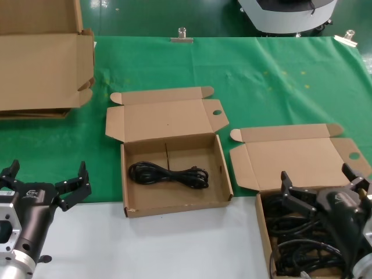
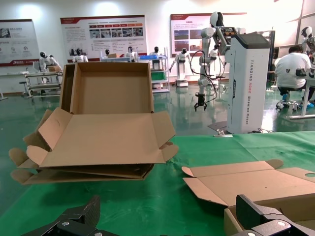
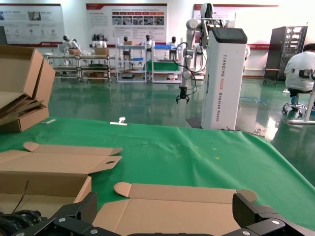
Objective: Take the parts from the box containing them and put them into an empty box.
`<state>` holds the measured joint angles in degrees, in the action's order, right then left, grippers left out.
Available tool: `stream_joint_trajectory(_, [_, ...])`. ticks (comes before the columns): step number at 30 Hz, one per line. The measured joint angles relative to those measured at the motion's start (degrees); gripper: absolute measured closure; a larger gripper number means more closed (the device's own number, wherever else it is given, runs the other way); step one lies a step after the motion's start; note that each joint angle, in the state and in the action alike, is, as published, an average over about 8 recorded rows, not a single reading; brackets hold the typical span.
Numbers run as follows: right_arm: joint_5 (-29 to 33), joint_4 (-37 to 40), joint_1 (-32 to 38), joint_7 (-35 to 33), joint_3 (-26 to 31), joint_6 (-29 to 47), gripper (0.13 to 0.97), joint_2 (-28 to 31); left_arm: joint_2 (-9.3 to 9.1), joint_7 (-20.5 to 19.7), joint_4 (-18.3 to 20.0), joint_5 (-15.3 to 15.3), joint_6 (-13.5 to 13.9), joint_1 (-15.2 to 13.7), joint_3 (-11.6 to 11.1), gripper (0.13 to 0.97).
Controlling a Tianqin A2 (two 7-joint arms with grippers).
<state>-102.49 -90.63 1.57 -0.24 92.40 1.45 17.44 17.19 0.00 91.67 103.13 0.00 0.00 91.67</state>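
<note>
Green-clothed surface spread wide, white along the near edge. Landmark: the middle mailer box, lid thrown back toward the far side, round hole in the lid's right tab.

Far left of that box, at the surface's back corner: large plain carton, flaps splayed, tall behind the left gripper in the left wrist view.

Right of the middle box and nearer the robot: second mailer box, lid likewise laid open, body crowded with tangled black power cords. Partly covered by the right arm.

Inside the middle box, flat on the floor toward its near wall: one bundled black power cord, stretched left to right, clear of both grippers.

Left of the middle box's near corner, above the white edge: left gripper, forearm angled up from the lower left, fingers spread wide, holding nothing.

Right of the middle box, over the cord-filled box: right gripper, arm rising from the lower right corner, fingers parted and empty, poised above the tangle; touching or not, cannot tell.
</note>
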Motion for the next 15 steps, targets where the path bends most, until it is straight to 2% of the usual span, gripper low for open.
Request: stream_joint_trajectory(15, [0.0,0.0,0.0,0.0,0.0,0.0,0.129,0.0,0.00,0.0,0.0,0.0,0.0,0.0,0.0,0.132])
